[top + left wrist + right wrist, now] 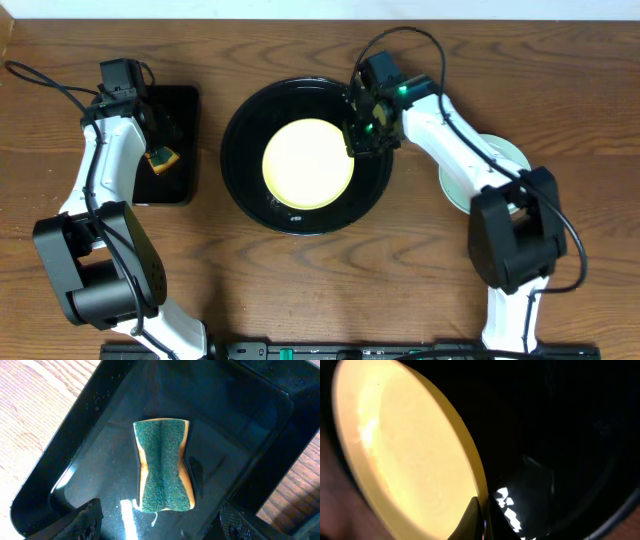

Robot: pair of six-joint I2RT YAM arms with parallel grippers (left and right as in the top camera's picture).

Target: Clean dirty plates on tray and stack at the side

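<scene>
- Plate position: the pale yellow plate (pixel 308 163) is held up at a tilt over the middle of the round black tray (pixel 240 140), at the centre of the bench (pixel 300 40).
- The right claw (pixel 364 132) sits at the plate's right-hand rim. The wrist view shows one finger (pixel 470 519) against the inner side of the rim and the other lost against the dark tray. The claw is clamped on the rim.
- Governing relation: the plate extends leftward from the right claw, rim towards it, and the right arm (pixel 450 130) is by far the nearer.
- A pale mint plate (pixel 495 165) rests on the bench right of the tray, partly under the right arm. How many are stacked there cannot be told.
- The left claw (pixel 163 521) hangs over the small rectangular black tray (pixel 60 460) with its fingers (pixel 87 520) apart, holding nothing. A green-faced sponge (pixel 164 465) lies just ahead, its long axis running away from the claw.
- Judgement: the yellow plate shows no clear smears, so a carry rightward to the mint plate looks due. A shallow rim grip risks slipping.
</scene>
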